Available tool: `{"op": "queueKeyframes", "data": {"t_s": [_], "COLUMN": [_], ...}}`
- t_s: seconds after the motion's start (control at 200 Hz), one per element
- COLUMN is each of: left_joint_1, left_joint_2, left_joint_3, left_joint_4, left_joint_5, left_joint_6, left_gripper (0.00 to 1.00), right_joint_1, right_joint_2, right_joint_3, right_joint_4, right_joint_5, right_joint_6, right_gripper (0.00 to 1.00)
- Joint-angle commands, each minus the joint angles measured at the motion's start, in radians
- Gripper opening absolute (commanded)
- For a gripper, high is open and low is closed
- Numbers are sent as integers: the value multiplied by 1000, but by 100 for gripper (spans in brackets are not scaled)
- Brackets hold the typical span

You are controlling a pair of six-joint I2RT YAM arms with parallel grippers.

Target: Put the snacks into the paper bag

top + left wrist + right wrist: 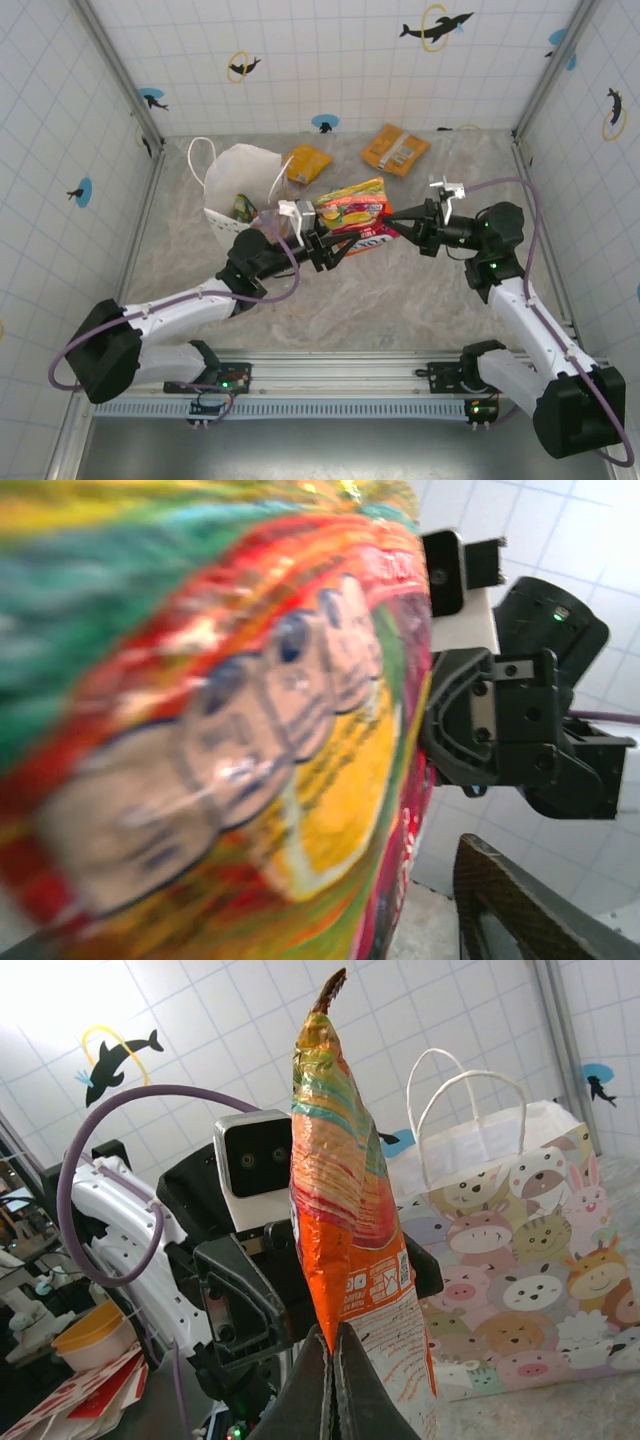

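Stretching lengthwise from the right gripper, clamped on its end, the snack packet reaches the left gripper (jaws apart around it), which sits nearer the paper bag.

My top camera looks down from above and behind my bases over the whole table. My left wrist camera sits very near the packet, blurred, facing my right gripper. My right wrist camera looks back at my left gripper and the bag. All three share the packet.
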Motion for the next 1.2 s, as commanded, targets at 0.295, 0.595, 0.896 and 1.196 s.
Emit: {"op": "queueKeyframes", "data": {"t_s": [0.295, 0.595, 0.896, 1.196], "left_joint_1": [4, 5, 4, 5], "left_joint_2": [-37, -66, -147, -96], "left_joint_3": [12, 48, 182, 555], "left_joint_4": [-27, -131, -476, -858], "left_joint_5": [54, -6, -298, -555], "left_joint_6": [32, 49, 219, 451], "left_gripper": [44, 18, 2, 0], "right_joint_1": [0, -11, 20, 229], "right_joint_2": [21, 7, -41, -5], "right_joint_3": [13, -29, -51, -6], "right_joint_4": [93, 85, -46, -303], "right_joint_5": [47, 93, 331, 617], "right_joint_6": [24, 39, -15, -212], "right_gripper": [0, 0, 42, 47]}}
